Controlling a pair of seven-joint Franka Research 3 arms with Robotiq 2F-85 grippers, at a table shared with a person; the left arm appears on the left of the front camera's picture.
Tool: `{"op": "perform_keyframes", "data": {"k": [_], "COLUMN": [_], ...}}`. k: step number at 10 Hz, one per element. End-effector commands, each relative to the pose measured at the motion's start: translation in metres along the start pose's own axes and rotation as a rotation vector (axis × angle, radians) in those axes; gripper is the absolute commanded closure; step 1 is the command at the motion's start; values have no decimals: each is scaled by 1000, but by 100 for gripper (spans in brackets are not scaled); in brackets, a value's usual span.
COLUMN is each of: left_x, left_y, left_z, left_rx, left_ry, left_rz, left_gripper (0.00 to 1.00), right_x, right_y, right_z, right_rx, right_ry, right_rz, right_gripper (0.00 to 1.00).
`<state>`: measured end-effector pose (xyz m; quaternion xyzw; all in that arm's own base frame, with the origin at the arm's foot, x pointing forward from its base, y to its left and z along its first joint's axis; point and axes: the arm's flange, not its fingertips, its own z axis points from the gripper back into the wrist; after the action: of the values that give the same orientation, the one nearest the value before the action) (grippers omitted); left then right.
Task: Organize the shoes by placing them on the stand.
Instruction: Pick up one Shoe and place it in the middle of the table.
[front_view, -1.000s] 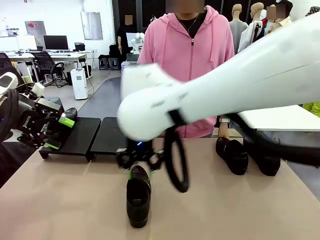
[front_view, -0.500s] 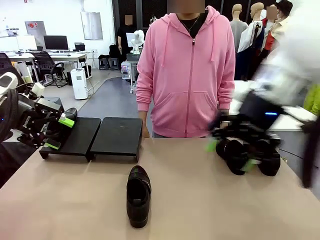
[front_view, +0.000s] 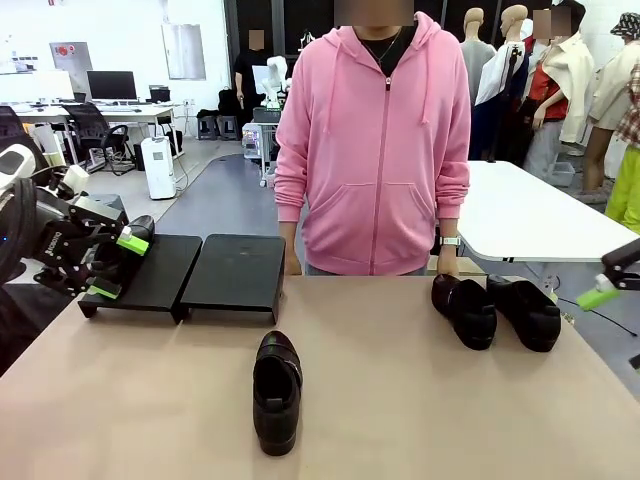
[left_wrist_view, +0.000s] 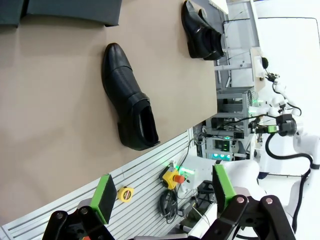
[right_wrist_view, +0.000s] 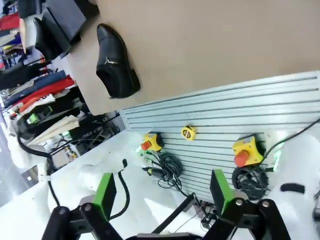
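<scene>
One black shoe (front_view: 277, 392) lies alone mid-table, toe away from me; it also shows in the wrist views (left_wrist_view: 129, 97) (right_wrist_view: 116, 62). Two more shoes (front_view: 465, 310) (front_view: 525, 312) lie side by side at the far right. The stand (front_view: 235, 270) sits at the far left, its right platform bare. My left gripper (front_view: 118, 266) hovers open over the left platform's outer end, with a dark shoe toe (front_view: 141, 226) showing just behind it. Its fingers hold nothing in the left wrist view (left_wrist_view: 163, 192). My right gripper (right_wrist_view: 162, 195) is open and empty beyond the table's right edge, one green-padded finger (front_view: 600, 296) showing.
A person in a pink hoodie (front_view: 375, 150) stands at the far edge, hands resting near the table rim. A white table (front_view: 530, 225) stands behind on the right. Open tabletop (front_view: 420, 400) surrounds the middle shoe.
My right arm has swung from the middle shoe off to the right, almost out of the front view, its jaws opening. The shoe stayed put. The left arm has not moved.
</scene>
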<state>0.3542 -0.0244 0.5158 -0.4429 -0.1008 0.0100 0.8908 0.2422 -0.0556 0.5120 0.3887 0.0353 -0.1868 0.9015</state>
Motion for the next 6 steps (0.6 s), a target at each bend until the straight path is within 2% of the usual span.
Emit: {"op": "perform_keyframes", "data": {"k": [1,6], "left_x": [-1,-1], "left_y": [-1,-1], "left_z": [3,3], "left_rx": [9,9], "left_ry": [10,10], "left_rz": [4,4], "left_gripper": [0,0], "right_x": [-19,-19], "right_y": [22,22], "right_z": [-4,-4], "right_rx": [-34,-34], "right_ry": [-10,-10], "right_rz": [-4,-4], "right_gripper": [0,0]}}
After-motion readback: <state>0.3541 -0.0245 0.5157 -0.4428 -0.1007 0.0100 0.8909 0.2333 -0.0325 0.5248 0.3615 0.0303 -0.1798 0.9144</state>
